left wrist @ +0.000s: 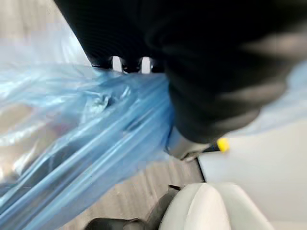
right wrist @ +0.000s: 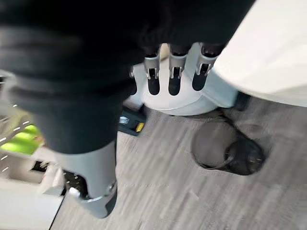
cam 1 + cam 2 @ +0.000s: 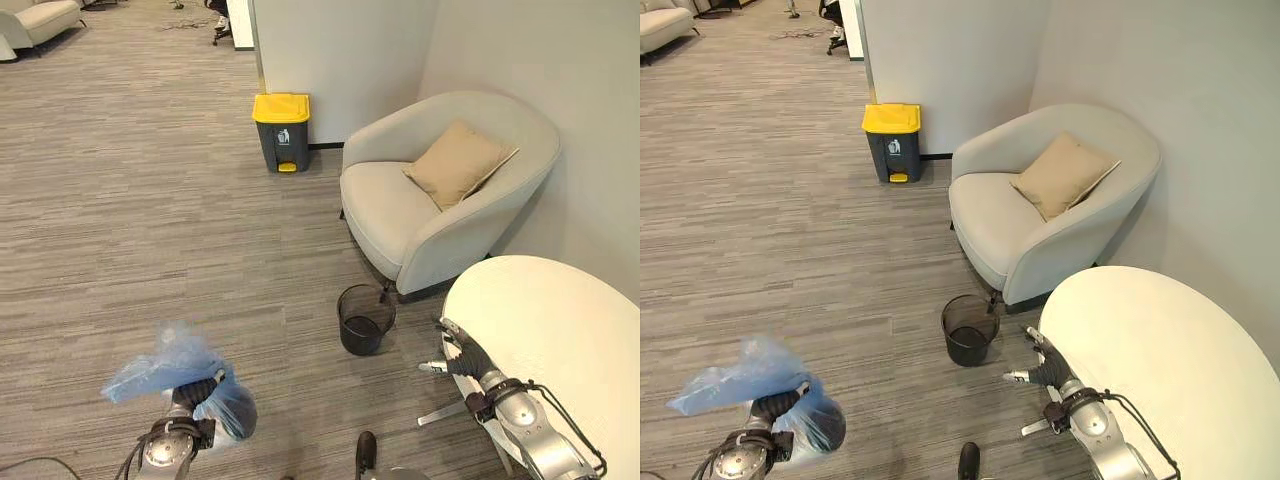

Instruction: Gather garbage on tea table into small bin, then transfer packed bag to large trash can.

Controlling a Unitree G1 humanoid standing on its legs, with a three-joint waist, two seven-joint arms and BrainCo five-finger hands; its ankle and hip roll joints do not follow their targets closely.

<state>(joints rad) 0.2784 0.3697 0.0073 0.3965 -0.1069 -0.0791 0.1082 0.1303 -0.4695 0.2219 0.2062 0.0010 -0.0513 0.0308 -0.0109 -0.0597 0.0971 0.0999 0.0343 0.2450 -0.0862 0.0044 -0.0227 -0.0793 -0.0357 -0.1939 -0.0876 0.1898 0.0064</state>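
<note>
two bins on grey carpet. pale grey armchair (image 3: 445, 200) by wall, round cream tea table (image 3: 560, 340) near it. yellow-lidded grey trash can (image 3: 281, 131) far; small black mesh bin (image 3: 365, 319) beside table. left hand (image 3: 192, 395) fingers clamped on crumpled blue plastic bag (image 3: 175, 365). right hand (image 3: 455, 355) fingers straight, holding nothing, at table edge.

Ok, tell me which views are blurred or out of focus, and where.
Left wrist view: the blue bag is smeared, the dark cover of the left hand out of focus. Right wrist view: the right hand and its cover are soft, the small bin streaked. Eye views: sharp across the armchair and large can.
</note>
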